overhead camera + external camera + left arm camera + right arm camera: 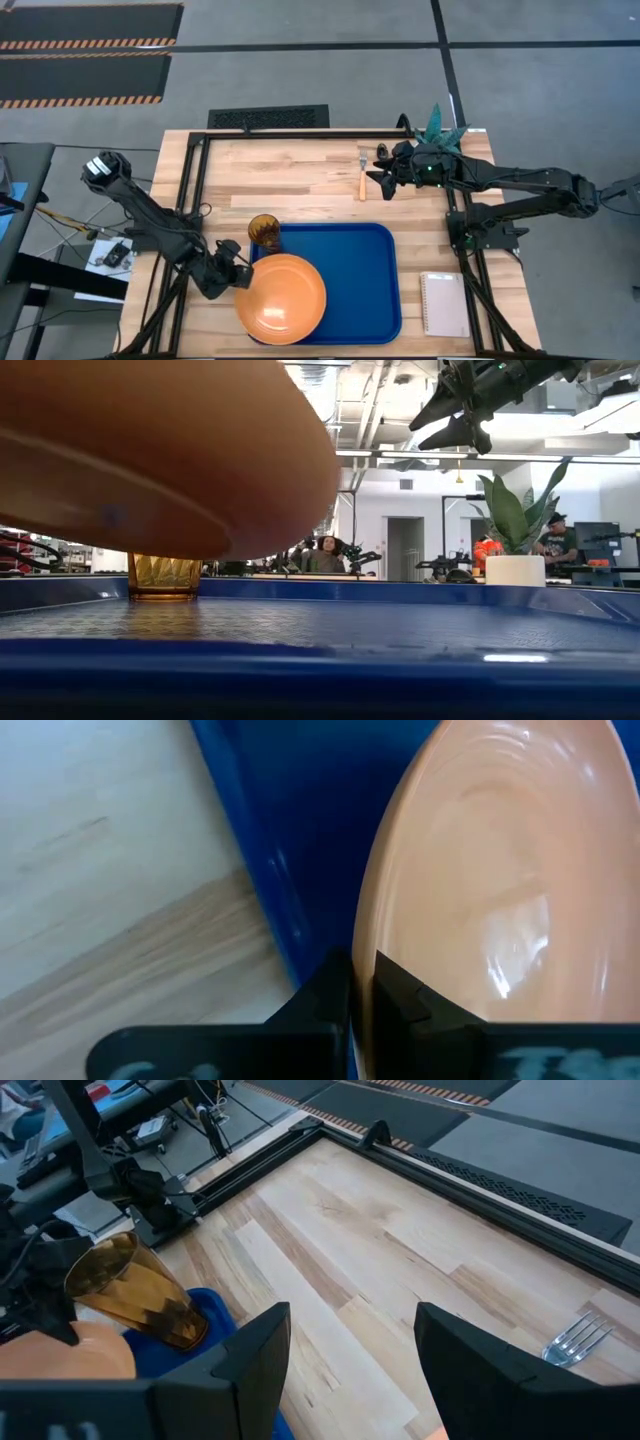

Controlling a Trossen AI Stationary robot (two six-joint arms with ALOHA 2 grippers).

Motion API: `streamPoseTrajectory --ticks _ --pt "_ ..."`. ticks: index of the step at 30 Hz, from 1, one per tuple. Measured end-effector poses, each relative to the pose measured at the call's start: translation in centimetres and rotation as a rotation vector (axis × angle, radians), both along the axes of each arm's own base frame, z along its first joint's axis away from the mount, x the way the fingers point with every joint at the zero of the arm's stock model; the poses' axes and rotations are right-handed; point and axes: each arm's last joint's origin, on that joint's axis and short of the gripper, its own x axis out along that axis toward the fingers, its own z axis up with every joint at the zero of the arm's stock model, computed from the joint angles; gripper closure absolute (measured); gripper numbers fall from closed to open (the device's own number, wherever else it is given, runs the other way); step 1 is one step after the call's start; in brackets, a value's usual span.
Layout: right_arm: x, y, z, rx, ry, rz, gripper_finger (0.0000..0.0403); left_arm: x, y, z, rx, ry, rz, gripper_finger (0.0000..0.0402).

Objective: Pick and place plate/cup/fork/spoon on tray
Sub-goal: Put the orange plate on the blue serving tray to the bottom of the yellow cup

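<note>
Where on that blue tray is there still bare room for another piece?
The tray is bare on its right side, toward the notepad. Its left is crowded: the cup stands in the far-left corner, and the left pincer holds the plate there.

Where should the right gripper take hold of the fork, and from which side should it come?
Probably the handle of the fork, from straight above. It lies flat on the bare table, so only its long sides are free. The right gripper hangs open just beside it; the jaws should close across the handle's narrow width.
</note>
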Motion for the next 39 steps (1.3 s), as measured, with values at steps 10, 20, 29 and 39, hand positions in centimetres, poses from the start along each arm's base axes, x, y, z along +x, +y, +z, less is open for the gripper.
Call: streamPoseTrajectory --ticks 10,20,29,39 --pt "0.0 0.0 0.0 0.0 0.0 0.0 0.0163 1.5 -0.2 -1.3 0.021 0.033 0.05 0.0402" --pt "0.0 0.0 0.0 0.001 0.0 0.001 0.0163 1.7 0.2 -1.4 0.058 0.026 0.064 0.0401" --pt "0.0 0.0 0.0 0.001 0.0 0.001 0.0163 1.7 0.2 -1.4 0.047 0.037 0.079 0.0321" --pt "0.0 0.0 0.0 0.0 0.001 0.001 0.0163 1.6 0.3 -1.4 0.055 0.041 0.07 0.0228"
